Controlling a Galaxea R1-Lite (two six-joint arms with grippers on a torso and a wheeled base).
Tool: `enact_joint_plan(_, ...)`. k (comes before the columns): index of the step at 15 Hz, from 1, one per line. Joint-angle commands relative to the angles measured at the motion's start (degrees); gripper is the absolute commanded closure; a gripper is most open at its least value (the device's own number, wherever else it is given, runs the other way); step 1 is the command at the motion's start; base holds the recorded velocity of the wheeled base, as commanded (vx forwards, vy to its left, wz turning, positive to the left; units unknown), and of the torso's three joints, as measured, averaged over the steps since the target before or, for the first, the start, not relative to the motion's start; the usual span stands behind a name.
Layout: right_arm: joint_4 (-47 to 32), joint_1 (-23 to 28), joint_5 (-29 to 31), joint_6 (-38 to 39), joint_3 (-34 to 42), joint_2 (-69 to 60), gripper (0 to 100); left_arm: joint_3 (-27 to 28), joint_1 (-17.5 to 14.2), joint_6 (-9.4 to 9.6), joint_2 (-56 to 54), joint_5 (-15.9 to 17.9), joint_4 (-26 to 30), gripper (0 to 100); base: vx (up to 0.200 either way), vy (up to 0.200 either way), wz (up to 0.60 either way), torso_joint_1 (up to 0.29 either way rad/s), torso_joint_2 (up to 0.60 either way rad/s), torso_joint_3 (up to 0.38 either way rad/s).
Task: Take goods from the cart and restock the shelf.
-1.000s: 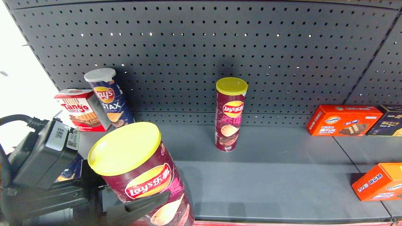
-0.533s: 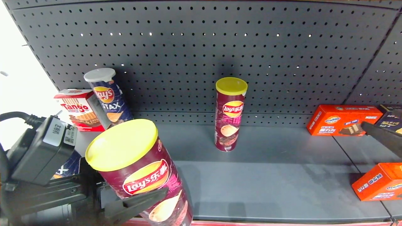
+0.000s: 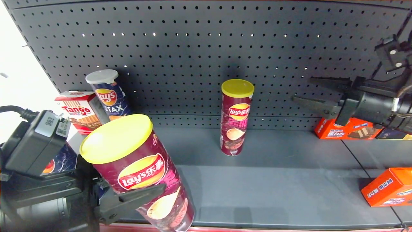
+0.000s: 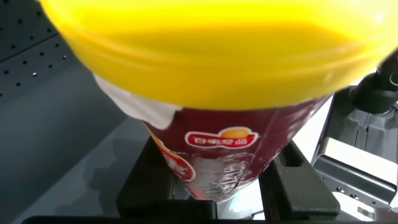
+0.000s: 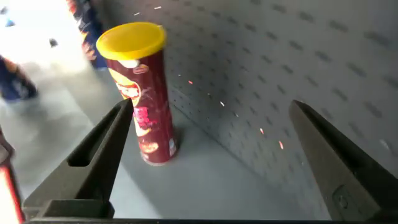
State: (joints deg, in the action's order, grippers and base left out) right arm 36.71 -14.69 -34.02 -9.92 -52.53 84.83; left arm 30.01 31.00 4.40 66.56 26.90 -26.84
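My left gripper (image 3: pixel 128 199) is shut on a maroon chip can with a yellow lid (image 3: pixel 138 170), tilted and held over the shelf's front left edge; the same can (image 4: pixel 224 124) fills the left wrist view between the dark fingers. A second identical can (image 3: pixel 235 117) stands upright at the back middle of the grey shelf (image 3: pixel 273 187), also in the right wrist view (image 5: pixel 144 93). My right gripper (image 3: pixel 310 93) hangs open above the shelf's right side, fingers pointing left toward that standing can, well apart from it.
A blue chip can (image 3: pixel 107 95) and a red wafer box (image 3: pixel 82 111) stand at the back left. Orange boxes sit at the right: one at the back (image 3: pixel 354 129), one at the front (image 3: pixel 386 187). A pegboard wall (image 3: pixel 206 48) backs the shelf.
My right arm has come into view from the right and risen above the shelf. My left gripper has shifted the held can slightly left and up.
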Motion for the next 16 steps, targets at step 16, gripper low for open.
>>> enact_joint_plan(16, 7.24, -6.05, -16.25, -3.44, -8.91, 20.81, 0, 1.72, -1.21, -0.09, 2.52, 0.08, -0.05, 100, 0.000, 0.000, 0.00, 0.000, 0.00, 0.000)
